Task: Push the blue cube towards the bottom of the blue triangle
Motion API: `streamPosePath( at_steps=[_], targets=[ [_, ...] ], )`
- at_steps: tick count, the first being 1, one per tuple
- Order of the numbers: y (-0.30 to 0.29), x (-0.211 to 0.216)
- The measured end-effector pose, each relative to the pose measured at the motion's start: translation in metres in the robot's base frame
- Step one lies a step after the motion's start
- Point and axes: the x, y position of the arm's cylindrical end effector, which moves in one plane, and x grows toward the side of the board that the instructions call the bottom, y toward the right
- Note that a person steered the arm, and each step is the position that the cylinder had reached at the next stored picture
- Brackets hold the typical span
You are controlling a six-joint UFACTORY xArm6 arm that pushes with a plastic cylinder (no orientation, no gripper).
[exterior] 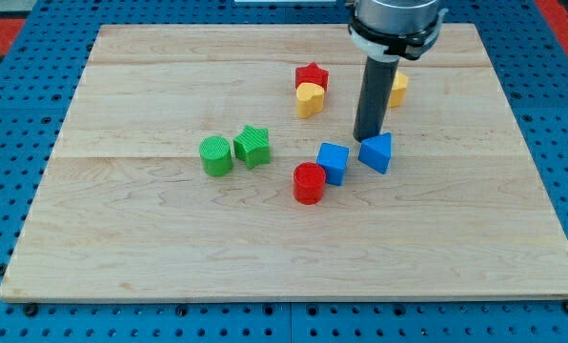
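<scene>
The blue cube [334, 160] sits near the board's middle, touching the red cylinder [309, 182] at its lower left. The blue triangle [377, 152] lies just to the cube's right, a small gap between them. My tip [364, 139] is at the triangle's upper left edge, above and to the right of the cube. The dark rod rises from there to the arm at the view's top.
A green cylinder [215, 155] and a green star [253, 146] lie left of the middle. A red star [312, 76] and a yellow heart-shaped block [309, 99] sit above the cube. A yellow block [396, 90] is partly hidden behind the rod. The wooden board [122, 238] lies on blue pegboard.
</scene>
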Motion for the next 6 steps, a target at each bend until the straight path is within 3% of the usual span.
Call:
streamPosePath(
  at_steps=[1, 2, 3, 6],
  targets=[
    [-0.053, -0.004],
    [-0.06, 0.04],
    [-0.057, 0.064],
    [-0.022, 0.073]
  ],
)
